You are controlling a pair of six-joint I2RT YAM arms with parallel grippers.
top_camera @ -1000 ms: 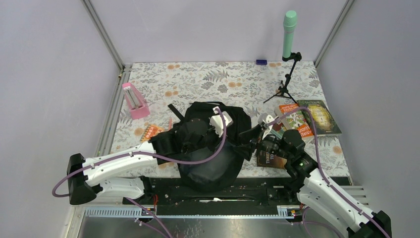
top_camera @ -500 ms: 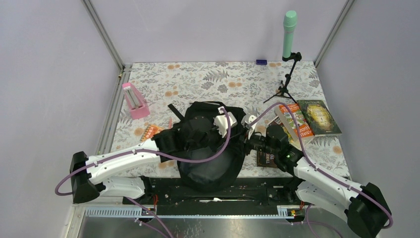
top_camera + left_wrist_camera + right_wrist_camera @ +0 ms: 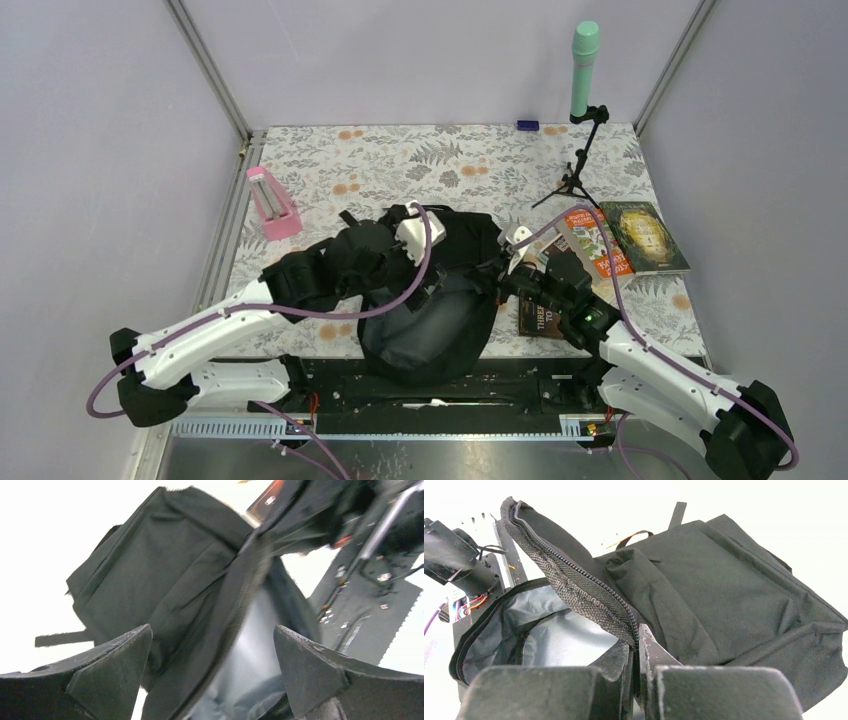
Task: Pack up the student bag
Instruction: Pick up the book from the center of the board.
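Observation:
The student bag (image 3: 440, 325), black with a grey lining, lies at the near middle of the table, its main opening gaping. My right gripper (image 3: 492, 276) reaches in from the right and is shut on the bag's zippered rim (image 3: 589, 597), pinching the fabric edge between its fingertips (image 3: 650, 652). In that view the grey lining (image 3: 559, 640) shows to the left and the bag's black front (image 3: 724, 590) to the right. My left gripper (image 3: 428, 288) hovers over the bag's left side, jaws wide open with nothing between them (image 3: 212, 645); the zip edge and lining (image 3: 260, 645) lie below it.
Two books (image 3: 645, 235) (image 3: 593, 240) lie right of the bag, and a dark book (image 3: 545, 318) sits under my right arm. A small tripod with a green cylinder (image 3: 583, 70) stands at the back right. A pink stand (image 3: 272, 203) is at the left.
My left gripper let go of the bag, opened wide and drew back to the left. My right gripper moved in from the right and shut on the bag's zippered rim.

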